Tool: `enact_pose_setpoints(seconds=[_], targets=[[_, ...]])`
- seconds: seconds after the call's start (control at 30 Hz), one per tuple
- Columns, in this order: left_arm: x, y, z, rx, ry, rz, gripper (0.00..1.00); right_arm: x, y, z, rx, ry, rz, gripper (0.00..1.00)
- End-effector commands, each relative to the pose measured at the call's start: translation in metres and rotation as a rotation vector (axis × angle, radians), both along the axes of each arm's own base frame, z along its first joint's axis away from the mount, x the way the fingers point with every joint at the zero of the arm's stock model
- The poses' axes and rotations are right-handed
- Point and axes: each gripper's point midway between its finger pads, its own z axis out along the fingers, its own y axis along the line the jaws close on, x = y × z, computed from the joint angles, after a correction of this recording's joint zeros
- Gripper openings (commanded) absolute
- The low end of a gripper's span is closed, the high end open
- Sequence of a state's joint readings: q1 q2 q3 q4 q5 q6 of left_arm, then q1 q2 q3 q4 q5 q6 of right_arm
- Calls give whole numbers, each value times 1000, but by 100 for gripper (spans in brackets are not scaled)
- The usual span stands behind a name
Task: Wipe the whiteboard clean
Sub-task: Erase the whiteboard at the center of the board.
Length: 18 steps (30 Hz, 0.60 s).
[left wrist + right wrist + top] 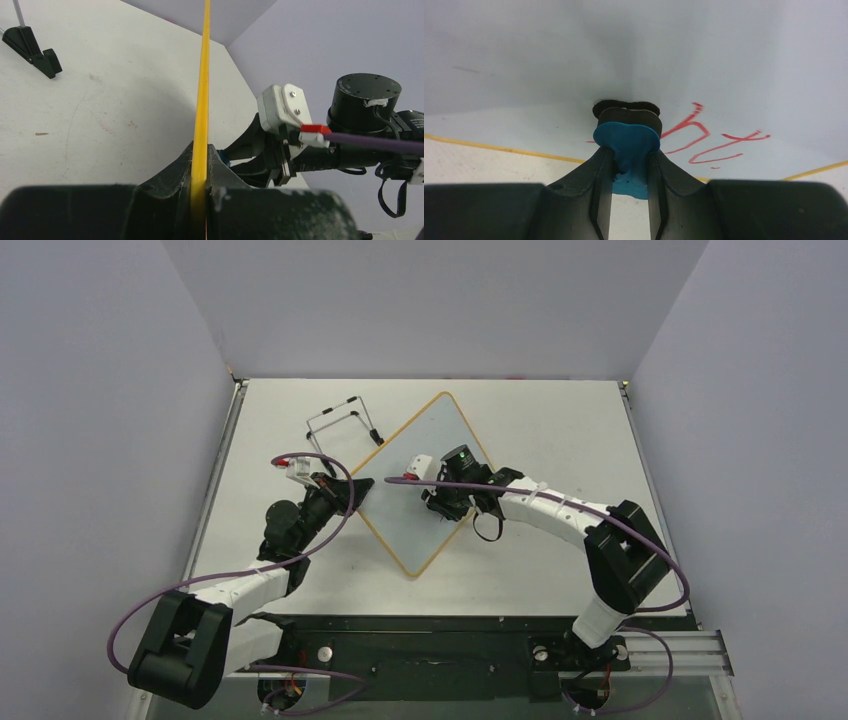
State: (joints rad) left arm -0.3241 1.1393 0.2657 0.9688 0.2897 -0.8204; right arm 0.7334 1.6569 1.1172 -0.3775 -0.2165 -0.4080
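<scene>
The whiteboard (417, 436) is held tilted as a diamond over the table, white face inside a thin yellow frame. My left gripper (352, 493) is shut on its left corner. In the left wrist view the yellow edge (202, 85) runs straight up from between my left gripper's (200, 161) black fingers. My right gripper (436, 502) is over the board's middle, shut on a blue eraser (628, 141). The eraser's dark pad presses on the board face (539, 85) ahead of my right gripper (629, 161). Red handwriting (705, 136) sits just right of the eraser.
A thin silver wire stand (341, 420) stands on the table behind the board's left side; one of its feet (36, 47) shows at the upper left of the left wrist view. The right arm's wrist (366, 101) is close on the board's far side. Grey walls enclose the table.
</scene>
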Motion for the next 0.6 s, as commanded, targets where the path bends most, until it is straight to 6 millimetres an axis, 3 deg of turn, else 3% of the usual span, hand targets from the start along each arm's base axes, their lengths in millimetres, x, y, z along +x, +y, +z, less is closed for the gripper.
enact_pose_setpoints(seconds=[0.0, 0.1, 0.2, 0.33, 0.47, 0.57], targets=[[-20, -19, 60, -93, -162, -132, 0, 49, -1, 34, 126, -118, -149, 0], [-20, -18, 61, -91, -163, -131, 0, 40, -11, 15, 32, -80, -50, 0], [-19, -18, 61, -87, -163, -129, 0, 8, -16, -7, -44, 35, 117, 0], [-18, -18, 62, -85, -163, -126, 0, -24, -12, -21, -118, 90, 296, 0], [-17, -19, 62, -86, -163, -125, 0, -32, 11, -11, -87, 56, 325, 0], [-18, -18, 61, -88, -161, -126, 0, -7, 27, 18, 30, -13, 188, 0]])
